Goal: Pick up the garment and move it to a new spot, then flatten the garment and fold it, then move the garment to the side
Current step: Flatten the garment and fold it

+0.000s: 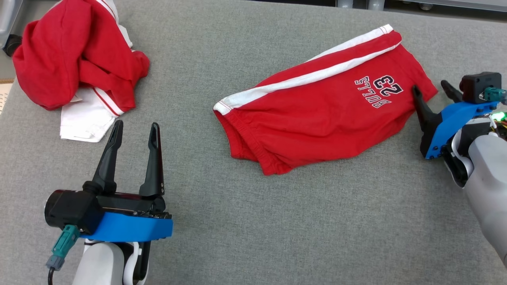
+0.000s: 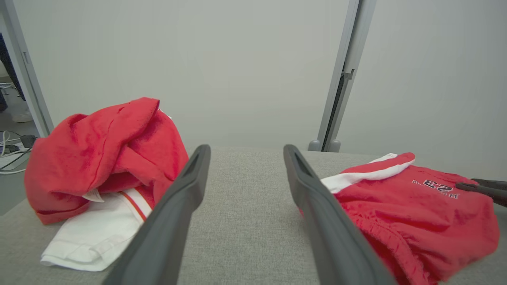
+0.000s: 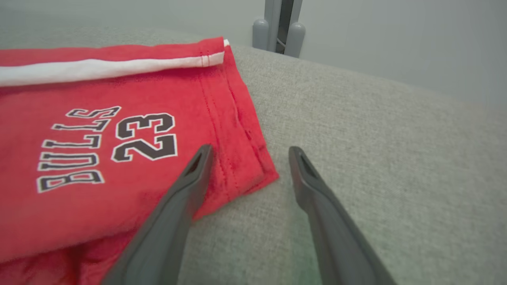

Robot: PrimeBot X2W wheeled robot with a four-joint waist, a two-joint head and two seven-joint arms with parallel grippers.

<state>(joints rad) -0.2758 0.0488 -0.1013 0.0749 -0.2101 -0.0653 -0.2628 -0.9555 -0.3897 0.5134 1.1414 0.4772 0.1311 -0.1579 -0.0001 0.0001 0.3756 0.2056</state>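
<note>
The garment is a pair of red shorts with a white side stripe and "BULLS 23" print. It lies folded in half on the grey table, right of centre. My right gripper stands open at its right hem corner. In the right wrist view, one finger of this gripper is over the red cloth and the other is over bare table. My left gripper is open and empty at the lower left, well clear of the shorts. In the left wrist view the shorts lie to the right of this gripper.
A crumpled heap of red and white clothes sits at the table's far left corner, just beyond my left fingertips, and appears as a clothes heap in the left wrist view. A metal post stands behind the table's far edge.
</note>
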